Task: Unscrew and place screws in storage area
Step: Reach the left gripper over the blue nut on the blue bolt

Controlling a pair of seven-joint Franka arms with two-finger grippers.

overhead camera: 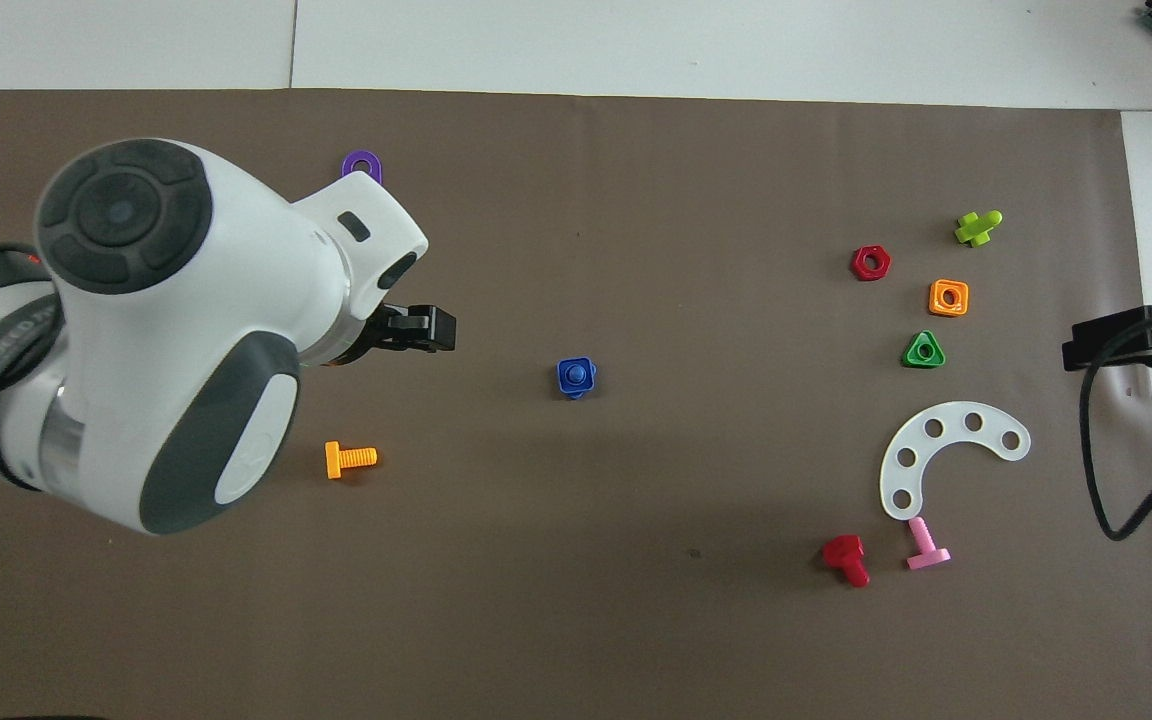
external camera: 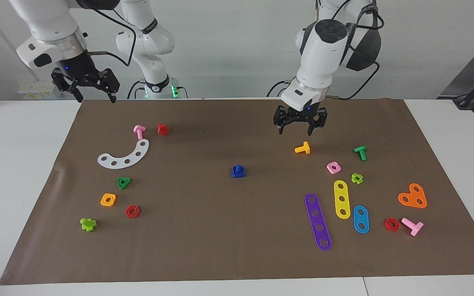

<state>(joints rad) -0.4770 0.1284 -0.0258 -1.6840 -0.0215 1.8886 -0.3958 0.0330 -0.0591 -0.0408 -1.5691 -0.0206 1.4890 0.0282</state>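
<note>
Left pincer (external camera: 299, 126) is seen raised above the brown mat (external camera: 237, 255), fingers spread wide and pointing down, nothing held between them. In the facing view the orange bolt (external camera: 303, 148) lies just below it on the mat, at about 6 o'clock; no contact is made with that bolt. From this pincer the blue bolt with its square nut (external camera: 238, 171) is found at roughly 8 o'clock in the facing view, well apart, near the middle of the worktop. In the overhead view the same relation is read as about 3 to 4 o'clock: the pincer tip (overhead camera: 426, 328) shows past the white wrist, and the blue piece (overhead camera: 576, 377) lies toward the right arm's end of the worktop and slightly nearer to the robots. The blue piece is noted standing with its stem up, the nut seated flat on the mat around it, so its long axis is taken as vertical; the triangular head cannot be made out beneath the nut. Right pincer (external camera: 85, 85) is held high at the mat's edge on its own side, about halfway along, also spread wide and empty, waiting. The left pincer is judged the nearer of the two to the blue piece. A sideways travel toward the centre followed by a straight descent over the upright stem is judged to be what the coming move calls for.
</note>
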